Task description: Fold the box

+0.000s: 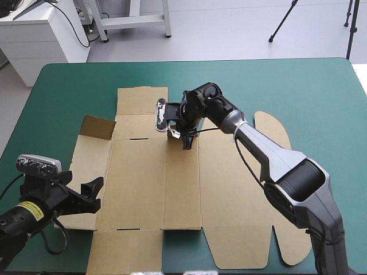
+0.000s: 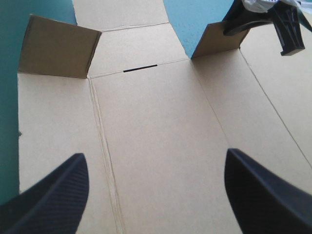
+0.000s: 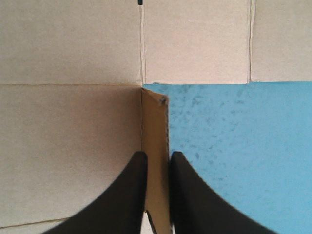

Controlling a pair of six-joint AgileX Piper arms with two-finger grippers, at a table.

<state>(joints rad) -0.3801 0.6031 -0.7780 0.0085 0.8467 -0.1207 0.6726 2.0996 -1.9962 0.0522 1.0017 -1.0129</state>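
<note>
The brown box point(image 1: 172, 189) lies mostly flat in the middle of the teal-green table. A small flap point(image 1: 96, 127) at its far left corner stands raised. My right gripper point(image 1: 186, 137) reaches down at the far middle of the sheet. In the right wrist view its fingers point(image 3: 157, 161) are all but shut on a second small flap point(image 3: 155, 131), held upright beside bare cover. My left gripper point(image 1: 92, 192) hovers at the box's near left side, open. Its view looks across the flat panels point(image 2: 156, 126) to the raised corner flap point(image 2: 58, 48) and the right gripper point(image 2: 273, 24).
Rounded tabs of the box point(image 1: 269, 123) spread to the right under the right arm. Bare teal-green cover point(image 1: 287, 86) shows along the far and right sides. The box's near flaps point(image 1: 123, 252) reach the table's near edge.
</note>
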